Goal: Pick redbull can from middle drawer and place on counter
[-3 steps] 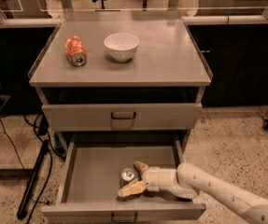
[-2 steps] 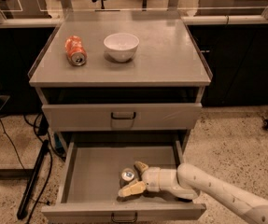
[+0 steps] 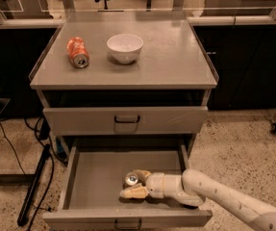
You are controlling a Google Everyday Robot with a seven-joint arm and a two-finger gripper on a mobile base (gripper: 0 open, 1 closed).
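The redbull can [image 3: 131, 179], small and silvery with a shiny lid, stands in the pulled-out middle drawer [image 3: 96, 179], about midway across. My gripper [image 3: 132, 183] reaches in from the lower right on a white arm. Its jaws are open, one finger behind the can and one in front, with a small gap showing on the near side. The can rests on the drawer floor. The grey counter [image 3: 169, 57] is the cabinet's top, above both drawers.
An orange soda can [image 3: 78, 52] lies on its side at the counter's left, next to a white bowl [image 3: 124, 47]. The upper drawer [image 3: 126, 120] is shut. A dark stand and cables lie on the floor at left.
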